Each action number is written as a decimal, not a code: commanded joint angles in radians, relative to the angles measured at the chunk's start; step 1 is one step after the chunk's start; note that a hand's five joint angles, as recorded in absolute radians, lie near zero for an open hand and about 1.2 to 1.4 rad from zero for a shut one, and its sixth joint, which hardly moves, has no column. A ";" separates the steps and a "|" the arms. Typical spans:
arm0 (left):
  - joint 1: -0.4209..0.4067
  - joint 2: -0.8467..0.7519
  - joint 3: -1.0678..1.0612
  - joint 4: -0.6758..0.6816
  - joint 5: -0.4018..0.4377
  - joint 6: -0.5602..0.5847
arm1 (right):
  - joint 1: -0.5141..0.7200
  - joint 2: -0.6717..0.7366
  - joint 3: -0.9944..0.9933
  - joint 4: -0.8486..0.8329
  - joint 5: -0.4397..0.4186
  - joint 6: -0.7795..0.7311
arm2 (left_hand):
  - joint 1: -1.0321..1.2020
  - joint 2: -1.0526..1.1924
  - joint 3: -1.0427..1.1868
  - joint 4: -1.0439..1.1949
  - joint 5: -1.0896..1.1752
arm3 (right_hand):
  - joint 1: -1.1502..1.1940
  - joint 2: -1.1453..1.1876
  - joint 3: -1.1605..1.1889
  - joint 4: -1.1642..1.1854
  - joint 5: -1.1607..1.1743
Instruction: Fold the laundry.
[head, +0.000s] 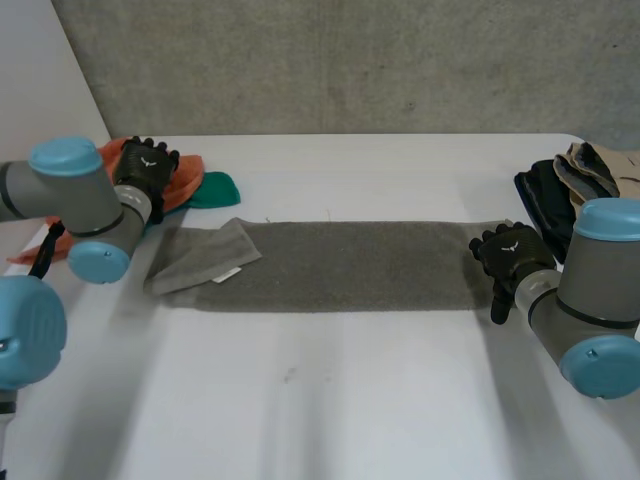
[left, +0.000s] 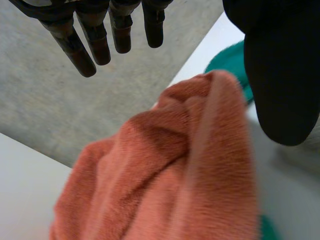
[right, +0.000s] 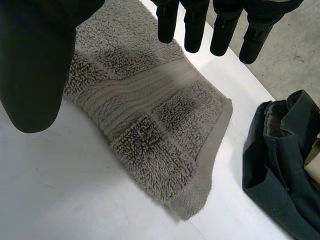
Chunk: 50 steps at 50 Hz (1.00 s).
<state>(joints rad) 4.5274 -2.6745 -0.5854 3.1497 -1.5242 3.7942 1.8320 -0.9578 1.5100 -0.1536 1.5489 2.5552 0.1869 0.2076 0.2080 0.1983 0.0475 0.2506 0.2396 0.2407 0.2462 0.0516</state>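
Observation:
A long grey towel (head: 330, 264) lies flat across the middle of the table, its left end folded back on itself. My right hand (head: 510, 254) hovers open over the towel's right end; in the right wrist view the towel's end (right: 150, 130) lies under the straight fingers (right: 195, 30) and thumb, untouched. My left hand (head: 145, 170) is open above the orange cloth (head: 178, 180) at the table's far left. In the left wrist view the orange cloth (left: 170, 165) bunches below the straight fingers (left: 95, 42), which hold nothing.
A green cloth (head: 212, 188) lies beside the orange one. A dark garment (head: 545, 205) and a beige one (head: 600, 165) are piled at the far right; the dark garment (right: 282, 165) sits just past the towel's end. The white table (head: 330, 400) has open room in front.

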 joint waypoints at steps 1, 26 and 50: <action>-0.047 0.281 -0.388 -0.030 0.097 -0.224 | -0.003 -0.010 0.004 0.000 -0.001 -0.001 | -0.012 -0.033 -0.033 -0.024 -0.047 | 0.009 0.020 0.019 0.013 0.034; 0.022 0.168 -0.444 0.153 -0.056 -0.211 | 0.001 -0.001 0.004 0.016 -0.015 -0.001 | -0.012 -0.033 -0.033 -0.024 -0.047 | 0.009 0.020 0.019 0.013 0.034; 0.010 0.251 -0.547 0.193 0.116 -0.292 | 0.006 -0.007 0.018 0.012 -0.026 0.007 | -0.012 -0.033 -0.033 -0.024 -0.047 | 0.012 0.023 0.022 0.016 0.036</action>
<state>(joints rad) 4.5533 -2.4000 -1.1329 3.3340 -1.4699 3.4980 1.8370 -0.9618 1.5200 -0.1372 1.5331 2.5561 0.1869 0.2076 0.2080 0.1983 0.0473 0.2506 0.2396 0.2406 0.2463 0.0515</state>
